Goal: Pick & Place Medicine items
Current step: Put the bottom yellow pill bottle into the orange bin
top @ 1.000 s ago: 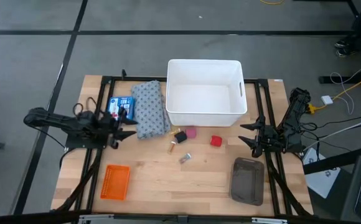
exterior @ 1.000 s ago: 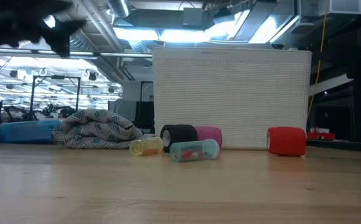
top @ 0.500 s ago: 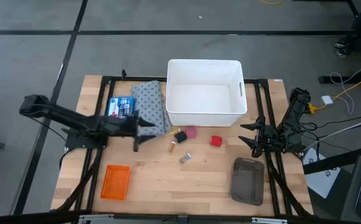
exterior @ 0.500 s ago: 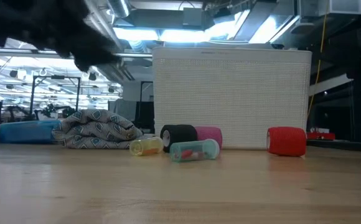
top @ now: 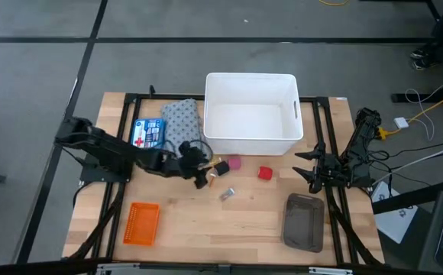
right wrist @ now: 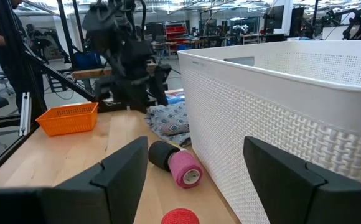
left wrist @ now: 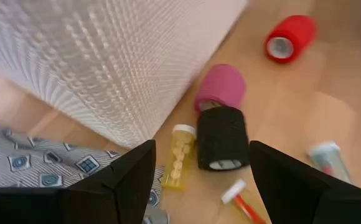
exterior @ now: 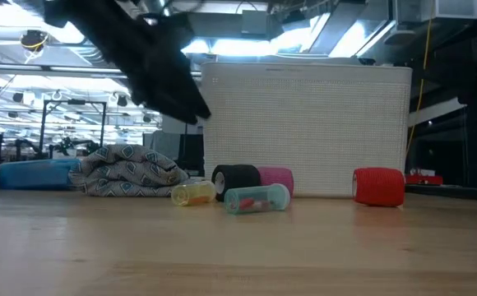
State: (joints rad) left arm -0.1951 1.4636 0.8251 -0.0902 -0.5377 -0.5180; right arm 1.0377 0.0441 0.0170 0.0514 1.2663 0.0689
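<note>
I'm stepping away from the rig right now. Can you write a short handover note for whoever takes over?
Left end effector: open, empty, above the table beside the grey cloth, close to the amber vial.
Right end effector: open, empty, waiting at the table's right edge.
Medicine items: amber vial and clear capped vial lie on the table in front of the white bin; blue box lies left of the cloth.
Done: nothing placed; the bin looks empty.
Left: pick and place all three items.

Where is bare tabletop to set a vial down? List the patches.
Free: the wood between the orange basket and the grey tray, and inside the white bin. Crowded: the strip before the bin, with rolls, vials and the left pincer.
</note>
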